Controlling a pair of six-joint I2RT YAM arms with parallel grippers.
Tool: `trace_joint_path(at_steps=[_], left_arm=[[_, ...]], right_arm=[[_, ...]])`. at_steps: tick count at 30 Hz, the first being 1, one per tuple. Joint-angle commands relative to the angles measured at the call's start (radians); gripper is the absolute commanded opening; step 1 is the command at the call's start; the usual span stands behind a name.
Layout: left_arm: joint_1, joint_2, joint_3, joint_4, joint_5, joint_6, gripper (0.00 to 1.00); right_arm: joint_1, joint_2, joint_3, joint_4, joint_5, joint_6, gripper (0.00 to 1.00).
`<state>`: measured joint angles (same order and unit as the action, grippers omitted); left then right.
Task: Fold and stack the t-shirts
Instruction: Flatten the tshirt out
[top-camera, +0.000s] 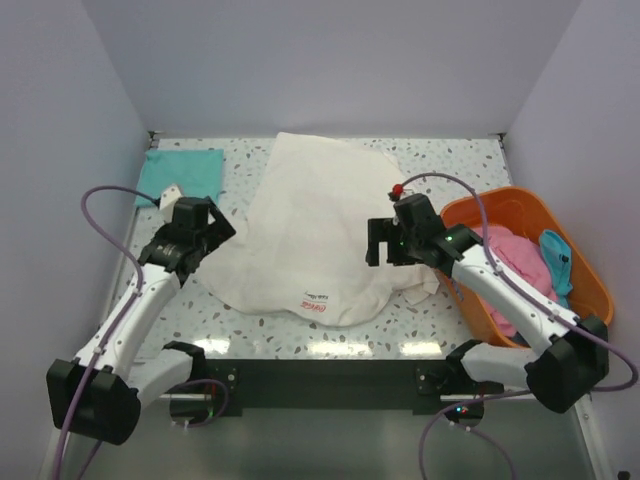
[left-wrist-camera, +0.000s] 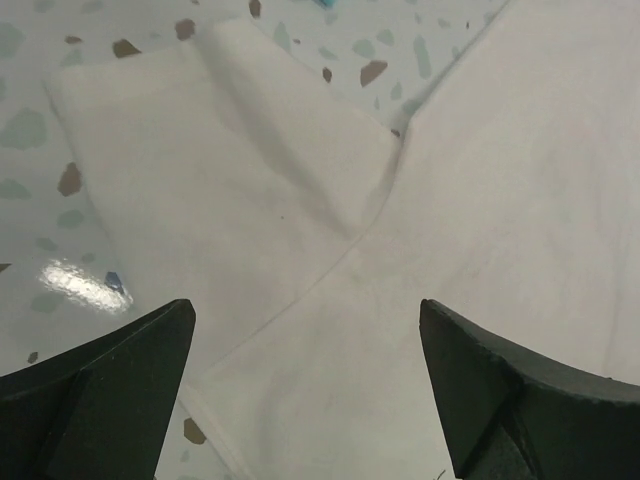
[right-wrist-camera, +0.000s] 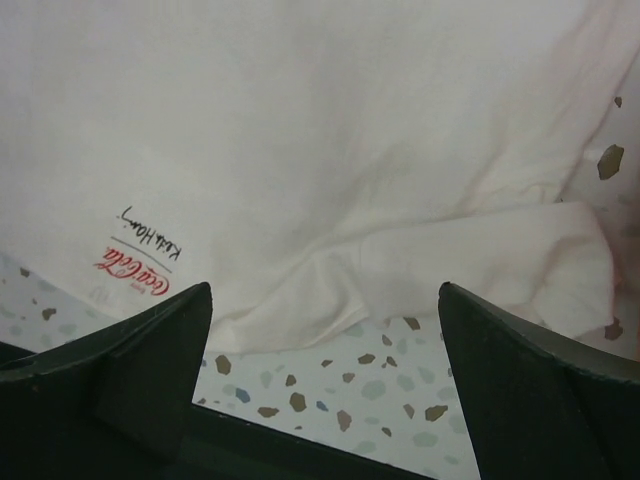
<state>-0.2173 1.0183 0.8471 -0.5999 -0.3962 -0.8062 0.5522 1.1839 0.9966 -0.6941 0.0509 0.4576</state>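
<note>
The large cream t-shirt (top-camera: 315, 225) lies spread on the speckled table, its small red chest text (top-camera: 313, 303) near the front edge. A folded teal t-shirt (top-camera: 180, 170) lies at the back left. Pink (top-camera: 515, 255) and blue (top-camera: 555, 260) shirts sit in the orange basket. My left gripper (top-camera: 212, 240) is open and empty over the cream shirt's left sleeve (left-wrist-camera: 230, 190). My right gripper (top-camera: 380, 243) is open and empty above the shirt's right edge; its view shows the red text (right-wrist-camera: 135, 272) and the folded-under right sleeve (right-wrist-camera: 470, 260).
The orange plastic basket (top-camera: 590, 275) stands at the right edge of the table. White walls close in the back and both sides. A black rail (top-camera: 320, 375) runs along the near edge.
</note>
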Motion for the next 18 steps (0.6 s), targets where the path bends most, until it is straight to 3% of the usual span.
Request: trace_joint_path(at_steps=[1,11,18], left_arm=[[-0.013,0.09,-0.071,0.186,0.21,0.059,1.0],[-0.111,0.313,-0.213,0.31,0.203,0.039,1.0],[-0.123,0.564,-0.123,0.382,0.181,0.044,1.0]], right_arm=[[0.078,0.152,0.08,0.068,0.166,-0.03,0.99],[0.1,0.554,0.209,0.119,0.271,0.044,0.99],[0.152,0.56,0.056,0.195,0.179,0.116,0.98]])
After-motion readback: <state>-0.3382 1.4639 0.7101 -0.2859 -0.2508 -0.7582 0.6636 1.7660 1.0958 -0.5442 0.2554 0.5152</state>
